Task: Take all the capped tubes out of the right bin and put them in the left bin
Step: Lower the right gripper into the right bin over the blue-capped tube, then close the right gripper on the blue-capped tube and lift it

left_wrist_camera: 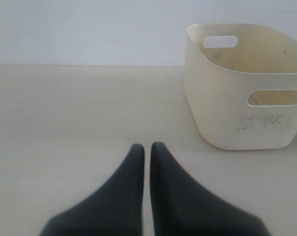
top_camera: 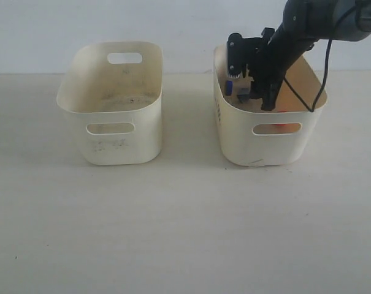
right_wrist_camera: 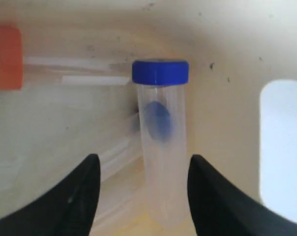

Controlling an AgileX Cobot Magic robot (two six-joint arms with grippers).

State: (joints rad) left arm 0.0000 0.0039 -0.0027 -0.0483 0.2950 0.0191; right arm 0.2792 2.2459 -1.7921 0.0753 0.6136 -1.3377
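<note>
A clear capped tube with a blue cap (right_wrist_camera: pixel 163 142) stands between the spread fingers of my right gripper (right_wrist_camera: pixel 143 157), which is open and not touching it. Behind it lies a tube with an orange-red cap (right_wrist_camera: pixel 7 57), and another clear tube (right_wrist_camera: pixel 116 155) lies beside the blue-capped one. The right gripper (top_camera: pixel 263 97) hangs inside the yellowish right bin (top_camera: pixel 268 144), where orange-red shows through the handle cut-out (top_camera: pixel 277 128). The paler, smudged left bin (top_camera: pixel 111 141) stands apart on the left. My left gripper (left_wrist_camera: pixel 147 146) is shut with nothing in it, beside the left bin (left_wrist_camera: pixel 236 118).
Both bins stand on a pale table (top_camera: pixel 185 233) against a white wall. A gap of table separates them. The right arm and its black cable (top_camera: pixel 323 73) pass over the right bin's far rim.
</note>
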